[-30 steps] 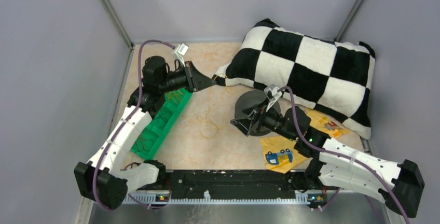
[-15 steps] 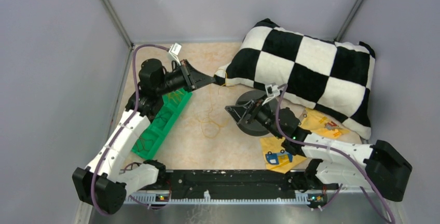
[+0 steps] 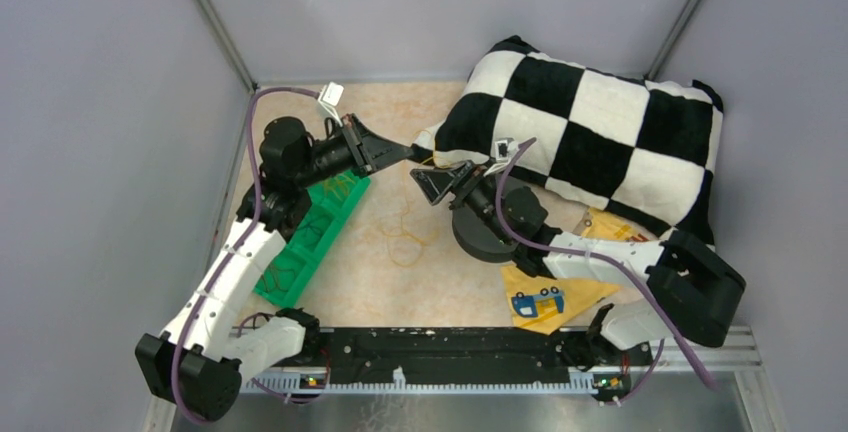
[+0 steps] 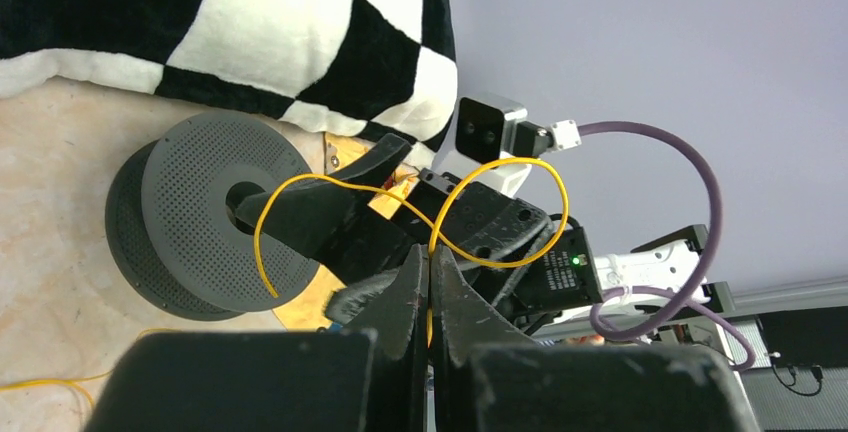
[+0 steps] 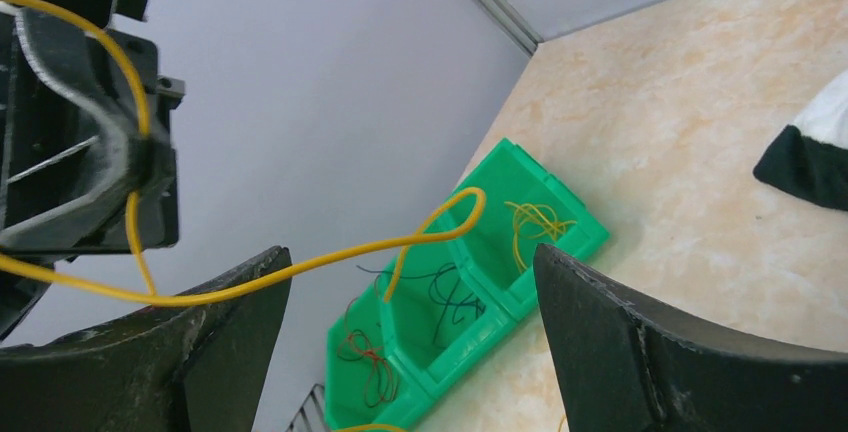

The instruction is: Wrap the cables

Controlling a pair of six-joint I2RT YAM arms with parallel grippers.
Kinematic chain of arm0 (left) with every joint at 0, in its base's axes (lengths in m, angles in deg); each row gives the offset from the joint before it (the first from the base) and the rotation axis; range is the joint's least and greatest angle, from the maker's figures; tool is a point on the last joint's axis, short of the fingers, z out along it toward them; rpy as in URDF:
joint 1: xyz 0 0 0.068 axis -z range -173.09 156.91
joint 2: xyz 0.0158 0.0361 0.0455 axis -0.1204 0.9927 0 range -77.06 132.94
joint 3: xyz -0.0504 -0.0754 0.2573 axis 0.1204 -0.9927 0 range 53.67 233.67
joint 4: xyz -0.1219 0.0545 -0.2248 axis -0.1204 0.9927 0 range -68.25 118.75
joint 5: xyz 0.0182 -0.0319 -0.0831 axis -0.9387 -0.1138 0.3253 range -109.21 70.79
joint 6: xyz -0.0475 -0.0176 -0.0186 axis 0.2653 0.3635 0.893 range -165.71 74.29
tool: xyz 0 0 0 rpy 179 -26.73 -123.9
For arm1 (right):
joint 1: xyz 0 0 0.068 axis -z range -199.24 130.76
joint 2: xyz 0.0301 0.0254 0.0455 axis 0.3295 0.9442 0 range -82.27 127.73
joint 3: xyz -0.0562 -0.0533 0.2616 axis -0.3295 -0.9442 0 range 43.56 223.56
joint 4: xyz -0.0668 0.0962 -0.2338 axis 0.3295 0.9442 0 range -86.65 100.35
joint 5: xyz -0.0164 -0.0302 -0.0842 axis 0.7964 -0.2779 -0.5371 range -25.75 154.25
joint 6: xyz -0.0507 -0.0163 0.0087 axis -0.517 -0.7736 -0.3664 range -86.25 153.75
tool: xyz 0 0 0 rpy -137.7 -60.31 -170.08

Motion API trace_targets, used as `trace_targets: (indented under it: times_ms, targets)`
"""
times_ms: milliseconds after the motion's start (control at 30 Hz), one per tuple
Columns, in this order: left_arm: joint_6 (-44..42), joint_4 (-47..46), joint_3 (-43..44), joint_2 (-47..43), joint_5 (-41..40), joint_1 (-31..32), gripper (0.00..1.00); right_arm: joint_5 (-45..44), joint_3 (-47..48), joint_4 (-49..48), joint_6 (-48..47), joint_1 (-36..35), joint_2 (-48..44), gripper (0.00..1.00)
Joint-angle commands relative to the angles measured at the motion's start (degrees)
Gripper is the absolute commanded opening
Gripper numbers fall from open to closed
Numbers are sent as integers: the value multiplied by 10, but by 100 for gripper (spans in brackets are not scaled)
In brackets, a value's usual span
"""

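**Left arm.** The left gripper (image 4: 428,264) has its two fingers pressed together on the yellow cable (image 5: 340,256), which they pinch at the tips. It is raised just beside the near corner of the checkered pillow (image 3: 600,132).

**Cable.** From the pinch the strand curls out in a free loop. It passes in front of the right gripper (image 3: 427,187) and crosses the gap between that gripper's fingers. More cable lies in a loose coil on the table (image 3: 370,287), between the green bin (image 3: 322,237) and the black spool (image 4: 190,202).

**Right arm.** I read the right gripper as spread wide, with nothing held. It faces the left gripper, close to it, with the spool behind it. From overhead I cannot tell whether the strand touches either finger.

**Bin.** Its compartments hold short wires, yellow among them.
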Motion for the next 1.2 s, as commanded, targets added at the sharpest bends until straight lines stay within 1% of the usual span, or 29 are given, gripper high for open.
trace_targets:
  times_ms: [0,100,300,333,367,467,500,533,700,800,867,933,1000,1167]
  targets:
    - [26,-39,-16,-16,19,4,0,-28,27,-70,22,-2,37,89]
    - [35,-56,-29,-21,22,4,0,-26,43,-78,33,1,58,81]
    - [41,-67,-37,-21,17,4,0,-30,55,-125,61,2,93,59]
    - [40,-67,-37,-22,17,4,0,-29,56,-125,58,2,95,53]
    - [39,-66,-36,-23,17,4,0,-26,56,-121,58,2,95,44]
    - [30,-59,-33,-25,14,3,0,-23,41,-117,56,4,86,14]
    - [28,-57,-32,-25,13,3,0,-24,31,-119,58,6,82,6]
    - [27,-56,-33,-25,12,4,0,-25,19,-120,59,7,75,1]
    - [14,-46,-36,-30,-3,4,0,-41,-54,-103,59,8,6,0]
    - [4,-46,-35,-29,-10,4,0,-52,-96,-54,50,8,-49,0]
    - [-4,-27,-35,-27,-19,3,0,-53,-111,-11,39,8,-86,0]
    - [-20,-11,-34,-26,-39,2,0,-48,-119,51,25,8,-132,0]
    - [-53,13,-29,-23,-64,2,0,-45,-122,135,16,8,-187,0]
    - [-118,76,-19,7,-109,1,0,-59,-115,396,8,8,-346,0]
